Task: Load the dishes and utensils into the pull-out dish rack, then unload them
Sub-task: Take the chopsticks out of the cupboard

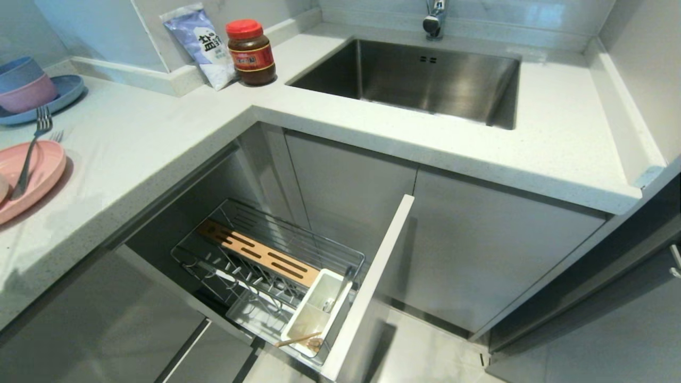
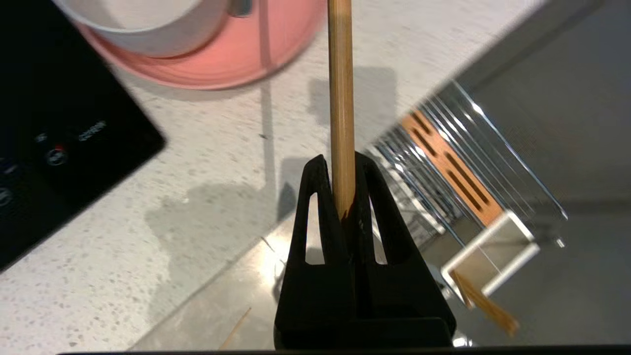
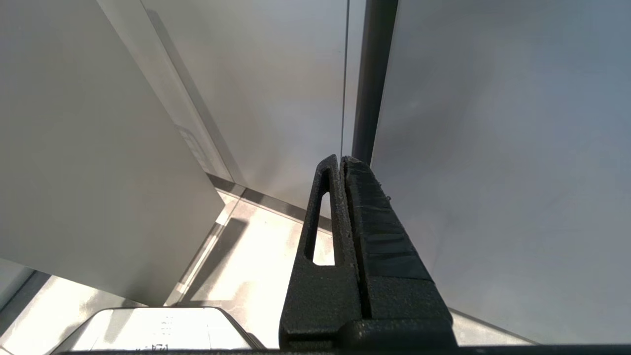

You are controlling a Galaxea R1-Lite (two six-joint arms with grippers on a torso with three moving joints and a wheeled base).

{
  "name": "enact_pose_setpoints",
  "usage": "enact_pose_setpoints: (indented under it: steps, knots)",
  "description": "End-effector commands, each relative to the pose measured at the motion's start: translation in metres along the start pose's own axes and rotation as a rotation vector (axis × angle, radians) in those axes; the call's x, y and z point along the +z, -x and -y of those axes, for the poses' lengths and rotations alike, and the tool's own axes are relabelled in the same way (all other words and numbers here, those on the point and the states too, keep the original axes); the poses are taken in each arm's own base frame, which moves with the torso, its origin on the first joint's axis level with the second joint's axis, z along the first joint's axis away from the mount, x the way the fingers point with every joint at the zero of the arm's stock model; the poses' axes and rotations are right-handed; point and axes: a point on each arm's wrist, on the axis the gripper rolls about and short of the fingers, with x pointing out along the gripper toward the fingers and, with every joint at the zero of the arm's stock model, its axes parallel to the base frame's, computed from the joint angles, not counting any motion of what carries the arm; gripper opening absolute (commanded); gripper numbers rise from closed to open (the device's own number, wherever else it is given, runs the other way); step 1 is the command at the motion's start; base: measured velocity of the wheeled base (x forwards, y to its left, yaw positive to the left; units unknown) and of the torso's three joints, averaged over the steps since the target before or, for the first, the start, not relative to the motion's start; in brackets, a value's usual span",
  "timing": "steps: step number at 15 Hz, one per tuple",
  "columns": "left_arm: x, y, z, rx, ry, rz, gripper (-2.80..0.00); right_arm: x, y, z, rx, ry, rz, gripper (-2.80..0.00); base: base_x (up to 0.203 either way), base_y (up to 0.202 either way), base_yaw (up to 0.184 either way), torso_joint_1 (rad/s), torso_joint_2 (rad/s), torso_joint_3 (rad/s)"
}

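Note:
In the left wrist view my left gripper (image 2: pixel 340 160) is shut on one light-wood chopstick (image 2: pixel 341 88), which sticks straight out past the fingertips above the counter edge. Beyond it the cream-white bowl (image 2: pixel 143 24) sits on the pink plate (image 2: pixel 246 54). The pull-out dish rack (image 1: pixel 276 255) stands pulled out below the counter, and the other chopstick (image 1: pixel 298 339) leans in its white caddy (image 1: pixel 319 308). The silver fork (image 1: pixel 29 154) lies across the pink plate (image 1: pixel 37 175). My right gripper (image 3: pixel 341 160) is shut on nothing, parked low by the cabinet panels. Neither arm shows in the head view.
A blue plate with stacked blue and pink bowls (image 1: pixel 26 88) sits at the counter's far left. A jar (image 1: pixel 250 53) and a pouch (image 1: pixel 202 45) stand by the sink (image 1: pixel 420 80). A black hob (image 2: pixel 59 148) lies beside the pink plate. The rack's grey front panel (image 1: pixel 367 287) juts out.

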Motion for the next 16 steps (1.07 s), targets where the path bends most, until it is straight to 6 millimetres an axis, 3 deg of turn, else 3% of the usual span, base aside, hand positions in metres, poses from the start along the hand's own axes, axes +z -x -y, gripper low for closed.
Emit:
enact_pose_setpoints:
  steps: [1,5,16]
  knots:
    - [0.006,-0.037,-0.008,0.091,0.047,-0.073,-2.8,0.0,0.0,0.0,0.0,0.0,0.001,-2.8,0.0,0.0,0.0,0.0,0.0,0.0]
    - [0.018,-0.083,-0.016,0.132,0.101,-0.098,-2.8,0.0,0.0,0.0,0.0,0.0,0.002,-2.8,0.0,0.0,0.0,0.0,0.0,0.0]
    - [0.043,-0.154,-0.009,0.04,0.121,-0.147,-2.8,0.0,0.0,0.0,0.0,0.0,0.003,-2.8,0.0,0.0,0.0,0.0,0.0,0.0]
